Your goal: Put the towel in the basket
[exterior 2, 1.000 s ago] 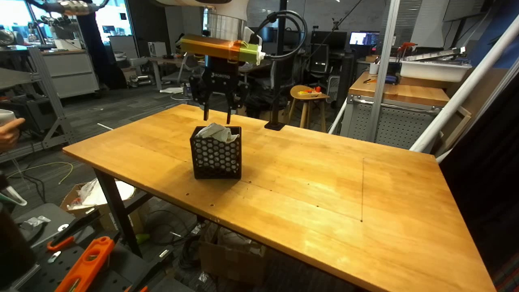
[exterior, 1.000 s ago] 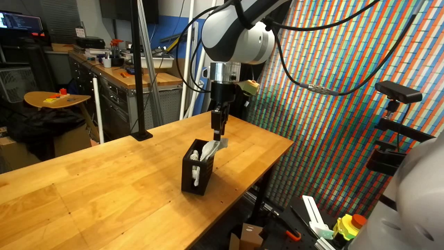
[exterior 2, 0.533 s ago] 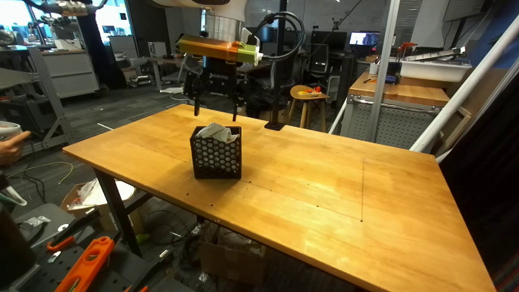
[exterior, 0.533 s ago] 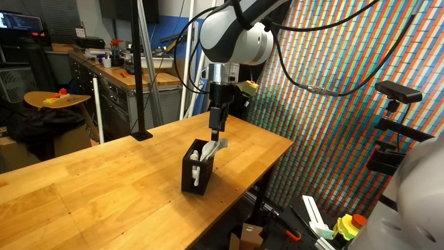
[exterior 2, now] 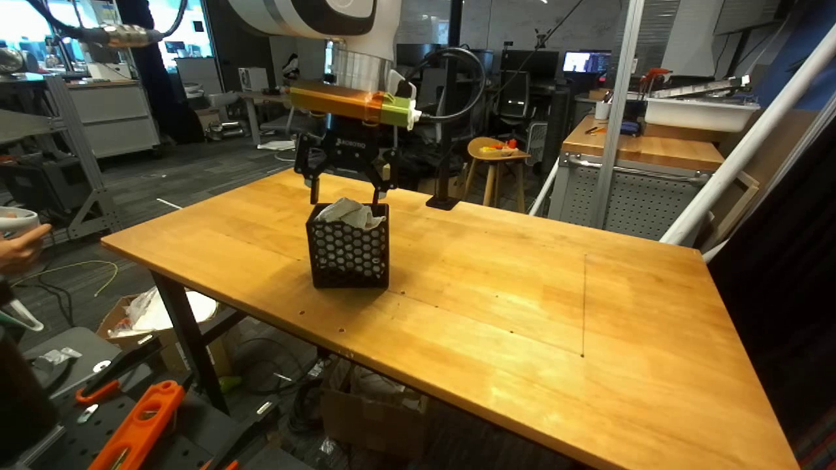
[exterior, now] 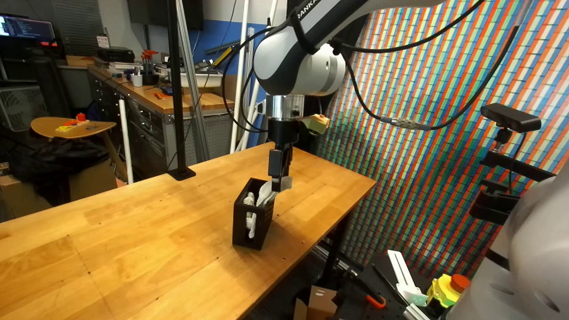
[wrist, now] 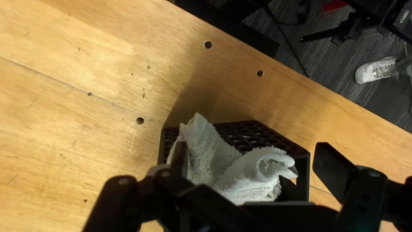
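hangs straight down by the rim of the black basket (exterior 2: 351, 280) with the hand (exterior 2: 346, 198) spread wide. in the wrist view, has the fingers (wrist: 331, 170) well apart — crosses the edge of the pale towel (wrist: 225, 164) with one, shows the other just beside the basket; can't tell whether touching. re towel: sits bunched inside the basket, pokes up past the rim in folds, shows through the wall holes in an exterior view. re basket: stands upright on the wooden tabletop (exterior 2: 496, 326), near its edge — in both exterior views.
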Controlling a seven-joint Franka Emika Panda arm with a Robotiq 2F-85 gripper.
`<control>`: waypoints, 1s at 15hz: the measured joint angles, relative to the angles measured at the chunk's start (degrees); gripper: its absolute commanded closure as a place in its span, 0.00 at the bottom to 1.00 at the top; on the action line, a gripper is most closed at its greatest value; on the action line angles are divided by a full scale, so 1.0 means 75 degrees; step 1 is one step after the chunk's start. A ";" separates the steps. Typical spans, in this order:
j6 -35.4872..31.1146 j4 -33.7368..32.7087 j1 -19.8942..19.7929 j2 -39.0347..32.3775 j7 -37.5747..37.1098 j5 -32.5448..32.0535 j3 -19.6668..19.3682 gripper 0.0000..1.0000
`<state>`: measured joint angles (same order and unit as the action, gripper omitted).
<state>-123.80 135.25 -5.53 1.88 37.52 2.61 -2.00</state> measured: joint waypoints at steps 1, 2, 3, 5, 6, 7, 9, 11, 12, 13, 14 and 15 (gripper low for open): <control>-0.0038 0.0012 0.0000 -0.0046 0.0000 0.0000 0.0000 0.26; -0.0059 0.0023 0.0000 -0.0087 0.0000 0.0000 0.0000 0.30; -0.0067 0.0030 0.0000 -0.0123 0.0000 0.0000 0.0000 0.37; -0.0078 0.0038 0.0000 -0.0174 0.0000 0.0001 0.0000 0.55; -0.0091 0.0039 0.0001 -0.0190 0.0000 0.0001 0.0000 0.62; -0.0114 0.0038 0.0009 -0.0200 0.0000 0.0001 0.0000 0.70; -0.0174 0.0038 0.0049 -0.0208 0.0000 0.0001 0.0004 0.85; -0.0214 0.0016 0.0119 -0.0208 0.0000 0.0000 0.0027 0.96; -0.0222 -0.0003 0.0166 -0.0207 0.0000 0.0000 0.0043 0.98; -0.0229 -0.0032 0.0219 -0.0207 0.0000 0.0000 0.0065 1.00; -0.0232 -0.0072 0.0279 -0.0207 0.0000 0.0000 0.0087 1.00; -0.0232 -0.0123 0.0343 -0.0207 0.0000 0.0000 0.0113 0.96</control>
<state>-125.54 134.32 -2.96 0.33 37.52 2.61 -1.15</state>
